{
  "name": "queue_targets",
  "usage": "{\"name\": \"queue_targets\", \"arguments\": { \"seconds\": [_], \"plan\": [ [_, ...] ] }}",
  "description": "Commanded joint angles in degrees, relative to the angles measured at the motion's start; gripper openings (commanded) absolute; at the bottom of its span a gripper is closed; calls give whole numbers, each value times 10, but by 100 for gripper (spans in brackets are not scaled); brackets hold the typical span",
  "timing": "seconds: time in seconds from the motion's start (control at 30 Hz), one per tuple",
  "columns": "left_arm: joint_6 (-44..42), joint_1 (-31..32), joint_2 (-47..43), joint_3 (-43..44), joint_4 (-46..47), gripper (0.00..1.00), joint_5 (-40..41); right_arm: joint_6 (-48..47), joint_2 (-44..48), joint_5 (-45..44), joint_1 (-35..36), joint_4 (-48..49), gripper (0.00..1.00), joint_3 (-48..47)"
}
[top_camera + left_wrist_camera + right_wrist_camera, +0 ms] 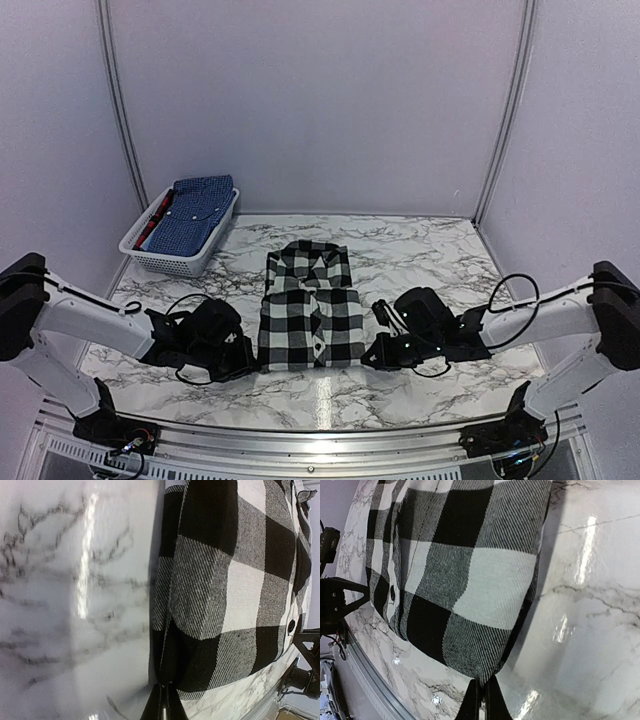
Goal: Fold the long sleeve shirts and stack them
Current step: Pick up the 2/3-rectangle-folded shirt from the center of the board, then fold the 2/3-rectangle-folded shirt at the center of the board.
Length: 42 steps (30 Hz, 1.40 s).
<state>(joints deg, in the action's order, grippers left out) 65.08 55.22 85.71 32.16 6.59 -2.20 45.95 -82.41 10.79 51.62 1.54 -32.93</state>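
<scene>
— Overhead first: what is lying where?
— A checked shirt [312, 318], soft woven cloth in large black-and-white squares, is lying folded into a rough rectangle at the middle of the marble-patterned table [430, 250], collar end pointing away; a white slotted plastic basket [165, 258] is sitting at the far left corner, holding a blue shirt [198, 208] with fine print; the left arm [90, 320] and right arm [540, 315] are stretching low and inward, the left fingers [254, 362] and right fingers [372, 357] meeting the checked shirt's two near corners.
— And the left wrist view?
— Diagonal twill ribs are showing in the grey squares; a dark button [291, 626] is sitting along the front edge; the left fingers are pinching the hem corner, pressed together on cloth; glossy table is spreading beside the fold.
— The right wrist view?
— The same weave is filling the view; the right fingers are gripping the other near corner, clamped flat on fabric; the left arm is showing dark beyond the shirt's far side.
</scene>
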Motion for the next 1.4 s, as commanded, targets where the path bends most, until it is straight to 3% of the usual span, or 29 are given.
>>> {"name": "queue_targets", "arguments": {
  "seconds": [0.0, 0.13, 0.33, 0.63, 0.77, 0.9, 1.0, 1.13, 1.37],
  "plan": [
    [77, 77, -46, -18, -46, 0, 78, 67, 90, -53, 62, -47, 0, 27],
    [119, 135, -70, -21, -64, 0, 123, 99, 145, -83, 102, -78, 0, 50],
    [132, 160, -71, -22, -65, 0, 139, 113, 146, -86, 132, -72, 0, 66],
    [101, 175, -143, 40, -151, 0, 171, 121, 195, -172, 158, -188, 0, -28],
    [70, 170, -169, 113, -207, 0, 183, 104, 196, -195, 158, -251, 0, -110],
    [1, 99, -161, 198, -232, 0, 155, 48, 170, -206, 115, -291, 0, -208],
    [-63, 9, -118, 261, -233, 0, 102, -17, 129, -167, 16, -281, 0, -267],
    [-125, -103, 6, 348, -220, 0, 18, -84, 10, -66, -97, -226, 0, -328],
    [-192, -211, 253, 513, -178, 0, -83, -121, -225, 22, -209, -137, 0, -420]
  ]
}}
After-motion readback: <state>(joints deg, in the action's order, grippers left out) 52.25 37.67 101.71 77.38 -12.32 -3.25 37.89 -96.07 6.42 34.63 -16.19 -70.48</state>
